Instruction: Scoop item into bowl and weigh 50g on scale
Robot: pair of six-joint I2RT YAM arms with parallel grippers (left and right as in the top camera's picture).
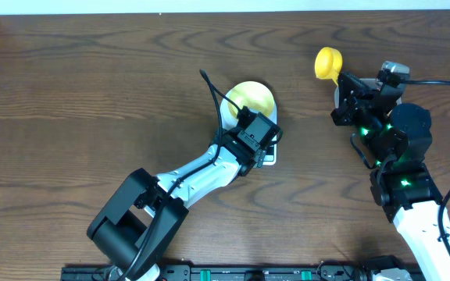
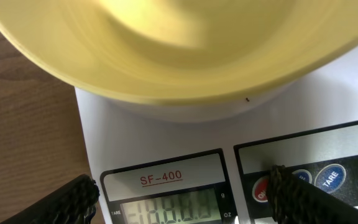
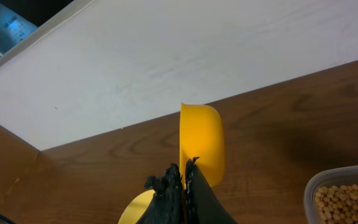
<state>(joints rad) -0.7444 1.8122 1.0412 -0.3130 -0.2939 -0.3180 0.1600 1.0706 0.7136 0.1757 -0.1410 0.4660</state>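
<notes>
Bowl [image 1: 250, 101] sat on scale [image 2: 166, 143]. Left gripper [image 2: 182, 196] hung low over scale, jaws wide, empty. Right gripper [image 3: 184, 180], right of scale, was clamped on scoop [image 3: 202, 140] handle. Beans [image 3: 347, 199] in tub [image 3: 309, 190] probably light and prone to roll, so lift them by scoop.

Robot lab bench.
A left arm [image 1: 198, 173] and a right arm [image 1: 412, 199] were based along a black rail [image 1: 233, 274] at the near edge of a wood-grain table [image 1: 69, 94]; a white board [image 1: 209, 5] was set along its far edge, and cables [image 1: 444, 81] were left exposed.

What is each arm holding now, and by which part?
The right gripper holds the scoop by its handle. The left gripper, open over the scale, holds nothing.
</notes>
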